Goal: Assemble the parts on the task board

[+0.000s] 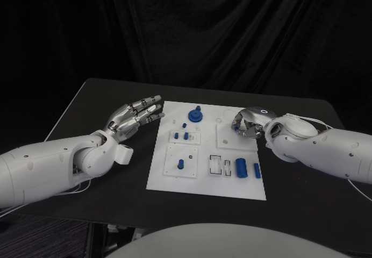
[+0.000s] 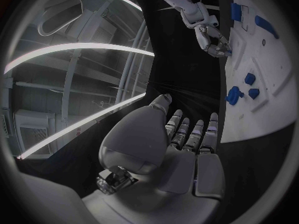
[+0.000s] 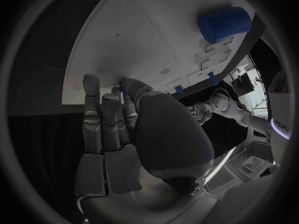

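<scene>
Nearest to us, along the near edge of the white task board point(image 1: 203, 185), two blue parts lie on their sides: a stout blue cylinder point(image 1: 242, 166) and, just beside it toward the right arm, a slimmer blue peg point(image 1: 256, 170). Both point their long axes away from us, toward the far edge of the table point(image 1: 93, 102). To their left sits a small blue piece point(image 1: 180, 163) in a square inset plate.

Farther in, our right hand point(image 1: 249, 124) hangs over the board's right half, fingers curled down toward the white surface. From its own wrist camera we see those fingers point(image 3: 93, 109) bent in toward the thumb, tips near or on the plate; we cannot tell whether they pinch anything. The lying cylinder and peg are on the near side of this hand, back toward our body, so we judge it the better-placed hand to reach them by drawing in.

On the opposite side, our left hand point(image 1: 138, 116) floats just off the board's left edge, fingers straight and together, palm empty, touching nothing.

Farthest out stands the upright blue knob point(image 1: 195, 114), near the board's far edge between the two hands, with two small blue pegs point(image 1: 183, 135) seated a little nearer. We judge most of the assembly not yet done.
</scene>
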Available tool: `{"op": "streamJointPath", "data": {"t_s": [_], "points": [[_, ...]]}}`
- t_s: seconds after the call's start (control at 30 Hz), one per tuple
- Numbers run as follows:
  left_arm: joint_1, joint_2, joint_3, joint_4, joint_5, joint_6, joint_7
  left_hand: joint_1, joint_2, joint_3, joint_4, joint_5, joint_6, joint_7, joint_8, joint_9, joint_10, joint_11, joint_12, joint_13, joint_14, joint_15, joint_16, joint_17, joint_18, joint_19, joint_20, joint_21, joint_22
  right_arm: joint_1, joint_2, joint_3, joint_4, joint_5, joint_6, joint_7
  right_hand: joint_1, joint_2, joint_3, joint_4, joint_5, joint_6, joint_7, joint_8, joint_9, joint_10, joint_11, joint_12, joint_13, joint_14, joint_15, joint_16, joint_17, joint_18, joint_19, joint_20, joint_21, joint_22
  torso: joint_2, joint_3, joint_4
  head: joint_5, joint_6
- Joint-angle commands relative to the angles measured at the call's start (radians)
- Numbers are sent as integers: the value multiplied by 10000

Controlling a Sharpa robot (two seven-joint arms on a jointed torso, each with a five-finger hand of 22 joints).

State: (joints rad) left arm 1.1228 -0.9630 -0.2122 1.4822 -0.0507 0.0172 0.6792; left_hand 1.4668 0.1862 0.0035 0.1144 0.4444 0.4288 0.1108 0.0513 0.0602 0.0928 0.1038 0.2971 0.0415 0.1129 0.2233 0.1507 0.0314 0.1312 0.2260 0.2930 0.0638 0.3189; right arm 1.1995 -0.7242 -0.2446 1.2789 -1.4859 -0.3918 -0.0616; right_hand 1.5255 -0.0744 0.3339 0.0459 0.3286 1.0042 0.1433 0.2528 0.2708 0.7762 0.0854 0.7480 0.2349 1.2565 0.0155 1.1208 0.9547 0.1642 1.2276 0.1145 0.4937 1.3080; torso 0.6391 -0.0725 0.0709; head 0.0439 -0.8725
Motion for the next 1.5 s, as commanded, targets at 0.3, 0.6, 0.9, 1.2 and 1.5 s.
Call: {"op": "streamJointPath", "data": {"t_s": [0.3,0.6,0.9,1.2,1.5], "points": [[-29,8,9,3,48,182,269,-72,54,88,-22,61,-48,49,11,-7,-99,4,-23,-11,-1,80,27,12,-104,74,-1,21,-10,-45,7,0,15,-7,-923,364,179,231,235,-407,-414,-71,-10,426,548,630,-84,-2,-23,156,-161,-39,45,38,108,-154,539,445,-14,-4,-2,27,-2],[-39,-10,9,0,48,206,234,-72,54,88,-22,61,-48,49,11,-7,-99,4,-23,-11,-1,80,27,12,-104,74,-1,21,-10,-40,-215,44,421,80,-1506,565,167,174,302,-497,-433,-82,-36,520,681,785,-117,-46,-29,257,-194,26,133,8,189,-184,805,488,-4,-3,11,68,-2],[-44,-28,9,15,49,181,209,-72,59,115,-32,75,-47,49,11,-8,-100,6,-12,-10,-3,80,33,13,-109,86,-2,23,-5,144,-712,93,1566,7,-1520,401,122,90,333,-545,-493,-110,-43,563,767,863,-124,-129,-56,336,-206,78,196,-9,237,-199,949,505,-5,-9,-1,98,-2],[-45,-12,9,11,49,173,206,-73,56,122,-36,76,-51,49,11,-8,-99,7,-9,-9,-2,80,36,13,-111,89,-3,24,-6,187,-902,65,3080,-54,-781,332,-8,38,354,-508,-608,-216,-30,561,841,900,-112,-275,-107,378,-193,91,215,-15,245,-193,991,494,-6,-33,16,122,-2],[-45,49,9,-3,48,182,206,-73,56,122,-36,76,-51,49,11,-8,-99,7,-9,-9,-2,80,36,13,-111,89,-3,24,-6,-17,-342,22,3513,-61,-4,469,-86,24,352,-473,-687,-251,-32,566,880,934,-112,-332,-126,398,-185,101,227,-10,232,-183,955,476,6,-19,11,169,-2]]}}
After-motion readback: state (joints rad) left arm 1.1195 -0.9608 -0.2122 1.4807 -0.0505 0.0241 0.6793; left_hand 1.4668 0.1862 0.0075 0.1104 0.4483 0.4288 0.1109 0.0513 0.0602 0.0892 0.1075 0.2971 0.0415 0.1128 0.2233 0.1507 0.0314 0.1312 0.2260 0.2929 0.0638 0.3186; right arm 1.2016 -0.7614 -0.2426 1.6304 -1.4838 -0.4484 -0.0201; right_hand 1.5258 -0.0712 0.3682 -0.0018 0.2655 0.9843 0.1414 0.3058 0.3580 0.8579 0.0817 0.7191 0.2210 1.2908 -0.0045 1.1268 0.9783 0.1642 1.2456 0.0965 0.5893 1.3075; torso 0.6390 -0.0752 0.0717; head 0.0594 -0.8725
